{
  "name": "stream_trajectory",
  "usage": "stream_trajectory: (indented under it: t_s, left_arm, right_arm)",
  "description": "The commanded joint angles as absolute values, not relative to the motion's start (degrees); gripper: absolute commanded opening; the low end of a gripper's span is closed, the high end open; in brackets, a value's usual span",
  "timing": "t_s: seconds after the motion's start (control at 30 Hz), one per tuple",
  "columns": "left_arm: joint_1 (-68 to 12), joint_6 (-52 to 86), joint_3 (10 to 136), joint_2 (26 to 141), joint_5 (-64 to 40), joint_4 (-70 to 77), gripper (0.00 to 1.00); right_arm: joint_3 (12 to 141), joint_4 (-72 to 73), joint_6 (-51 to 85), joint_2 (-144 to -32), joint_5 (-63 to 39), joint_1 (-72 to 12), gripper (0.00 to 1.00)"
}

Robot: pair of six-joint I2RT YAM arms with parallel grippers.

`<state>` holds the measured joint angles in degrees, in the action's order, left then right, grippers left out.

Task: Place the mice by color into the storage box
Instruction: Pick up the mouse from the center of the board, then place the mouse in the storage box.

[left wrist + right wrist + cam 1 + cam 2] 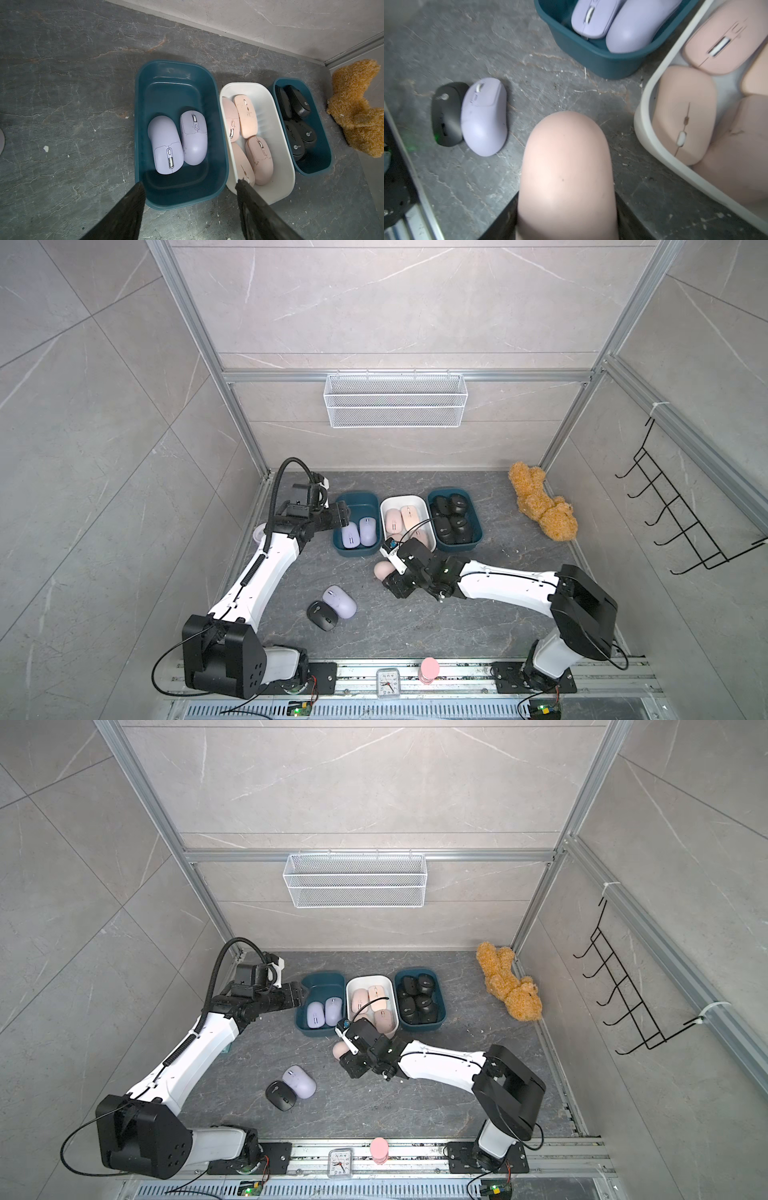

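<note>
— Where's the pale pink oval mouse [566,166]?
— Clamped in the right gripper's [566,226] jaws, just outside the white plastic box [642,116] of pink mice [247,116].
— Any loose?
— A lavender mouse [340,600] and a matte black mouse [321,615], touching, on the dark stone-look tabletop [415,626].
— The left gripper [190,191]?
— Jaws apart, holding nothing, above the teal plastic box [180,68] with two lavender mice [166,145]. Black mice [299,104] fill the second teal box [324,145].

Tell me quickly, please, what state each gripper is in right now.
Left gripper: open, empty, above the teal box.
Right gripper: closed on a pink mouse.
</note>
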<state>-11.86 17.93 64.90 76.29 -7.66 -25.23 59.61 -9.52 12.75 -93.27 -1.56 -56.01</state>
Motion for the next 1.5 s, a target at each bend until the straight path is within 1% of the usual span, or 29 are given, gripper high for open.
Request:
stream_trajectory:
  t_s: [0.0, 0.17, 0.4, 0.73, 1.0, 1.23, 1.47]
  left_arm:
    - [-11.68, 16.76, 66.09, 75.34, -7.48, -24.99, 0.72]
    - [-11.67, 16.77, 65.74, 74.66, -7.12, -24.74, 0.72]
    - [-11.66, 16.87, 65.65, 74.18, -7.05, -24.60, 0.72]
    - [-11.68, 16.61, 65.65, 73.24, -6.51, -24.84, 0.72]
    - [-11.69, 16.76, 65.94, 73.55, -7.37, -25.13, 0.72]
    - [-11.69, 16.74, 66.12, 74.26, -7.26, -25.60, 0.72]
    - [-11.66, 16.57, 66.27, 74.97, -6.94, -25.81, 0.72]
  right_arm:
    - [61.27, -10.98, 14.66, -89.76, -1.52, -55.80, 0.55]
    - [65.50, -14.19, 12.12, -87.36, 1.72, -53.64, 0.55]
    - [72.70, -17.77, 10.80, -89.29, 3.09, -47.44, 0.55]
    - [81.77, -19.34, 13.34, -99.31, 8.68, -42.86, 0.55]
    - [87.43, -20.64, 16.05, -107.73, 13.64, -41.67, 0.55]
    - [91.46, -21.30, 17.82, -114.42, 14.26, -40.29, 0.54]
    - [94.53, -22.54, 19.02, -118.92, 13.83, -38.87, 0.57]
